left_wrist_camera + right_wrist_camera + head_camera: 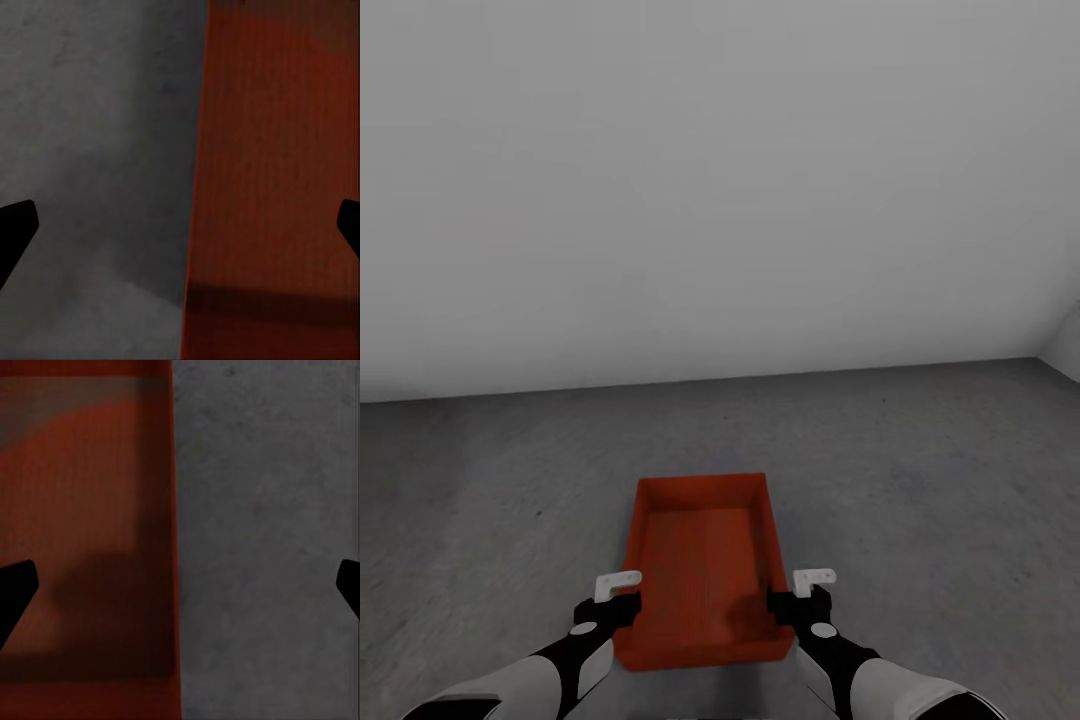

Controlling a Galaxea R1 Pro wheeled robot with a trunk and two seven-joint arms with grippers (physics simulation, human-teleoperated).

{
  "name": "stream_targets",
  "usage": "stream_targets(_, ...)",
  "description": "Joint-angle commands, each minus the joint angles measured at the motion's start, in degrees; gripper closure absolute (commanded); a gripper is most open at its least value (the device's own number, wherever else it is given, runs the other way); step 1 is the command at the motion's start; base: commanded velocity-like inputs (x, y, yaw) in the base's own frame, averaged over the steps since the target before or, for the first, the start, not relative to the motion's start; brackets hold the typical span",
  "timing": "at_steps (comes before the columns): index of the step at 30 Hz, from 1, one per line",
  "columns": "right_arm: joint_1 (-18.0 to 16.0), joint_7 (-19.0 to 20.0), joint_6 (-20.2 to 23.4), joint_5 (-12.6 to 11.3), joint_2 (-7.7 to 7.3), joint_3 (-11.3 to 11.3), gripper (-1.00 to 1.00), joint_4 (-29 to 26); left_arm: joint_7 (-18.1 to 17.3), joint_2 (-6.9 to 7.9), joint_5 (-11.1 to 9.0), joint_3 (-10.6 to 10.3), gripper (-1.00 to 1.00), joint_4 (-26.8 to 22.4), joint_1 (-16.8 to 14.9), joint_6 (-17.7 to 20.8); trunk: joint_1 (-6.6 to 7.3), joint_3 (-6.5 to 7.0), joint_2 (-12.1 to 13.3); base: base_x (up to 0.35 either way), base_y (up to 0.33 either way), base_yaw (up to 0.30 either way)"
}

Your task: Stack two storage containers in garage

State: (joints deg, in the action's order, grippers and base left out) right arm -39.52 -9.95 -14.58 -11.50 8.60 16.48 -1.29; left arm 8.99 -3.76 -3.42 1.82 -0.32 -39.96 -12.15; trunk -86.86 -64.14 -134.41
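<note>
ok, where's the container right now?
Head view: storage container low centre on the grey floor, between left gripper and right gripper, well short of the pale wall.

One half of the left wrist view is taken up by the orange-red storage container, its surface faintly ribbed, with a darker band crossing it near one edge. A long straight edge is seen where it meets the floor (dark grey, mottled, concrete-like). The left gripper is held wide apart, its two dark fingertips set at opposite borders, the container's edge lying between them.
</note>
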Motion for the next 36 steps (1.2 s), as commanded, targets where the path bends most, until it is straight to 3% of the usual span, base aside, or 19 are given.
stream_targets(1, -0.03, -0.16, -0.19, -0.54, 0.02, 0.49, -1.00, 0.06, 0.01, -0.02, -0.36, 0.15, -1.00, 0.06, -0.03, -0.24, 0.24, 0.14, 0.40, 0.000, 0.000, 0.000)
stream_targets(36, -0.03, -0.16, -0.28, -0.54, 0.03, 0.49, -1.00, 0.06, 0.00, -0.02, -0.36, 0.15, -1.00, 0.06, -0.03, -0.24, 7.92, 6.42, 14.44, 0.000, 0.000, 0.000)
